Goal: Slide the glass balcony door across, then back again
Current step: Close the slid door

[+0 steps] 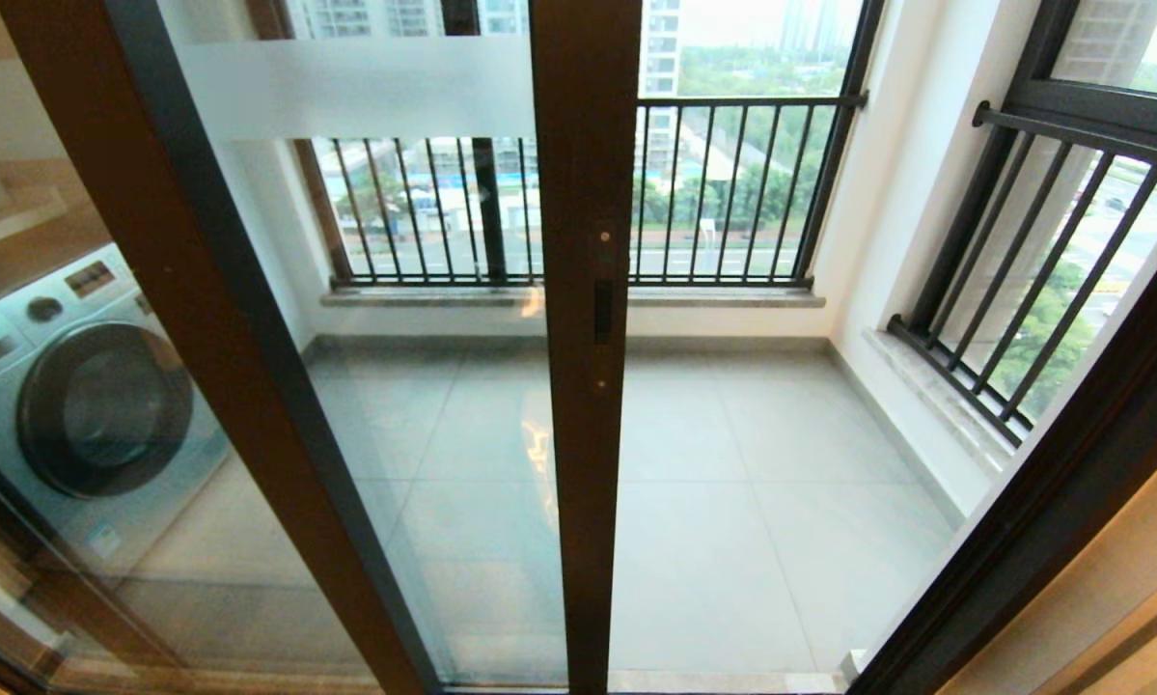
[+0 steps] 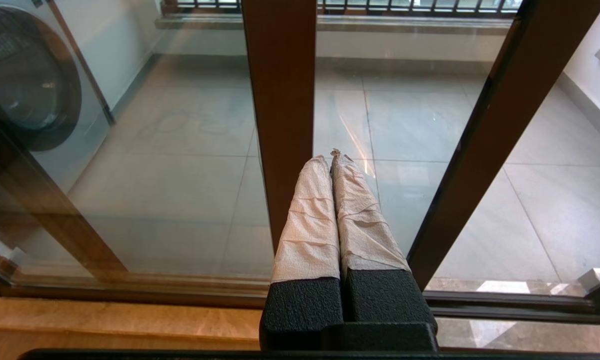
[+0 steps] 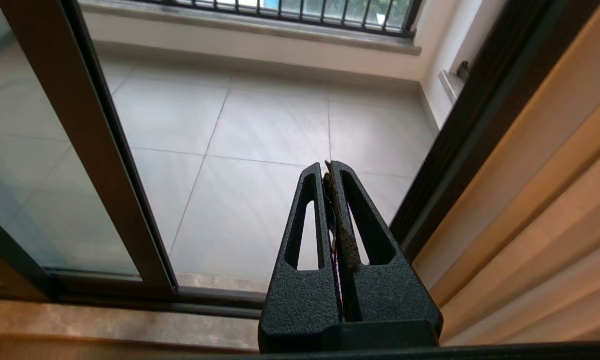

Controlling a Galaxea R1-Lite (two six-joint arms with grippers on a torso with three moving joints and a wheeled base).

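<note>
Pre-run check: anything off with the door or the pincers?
Nothing looks damaged. The glass balcony door stands partway open, doorway free to its right. Left pincer has its fingers wrapped in pale tape; right pincer is bare. Both are shut, touching nothing.

Door (image 1: 586, 319) stile cut off at top and bottom of head frame; frosted band (image 1: 366, 89) text unreadable. Washer (image 1: 76, 405) cropped at left edge, hazy behind glass. Neither arm visible in head view.
</note>
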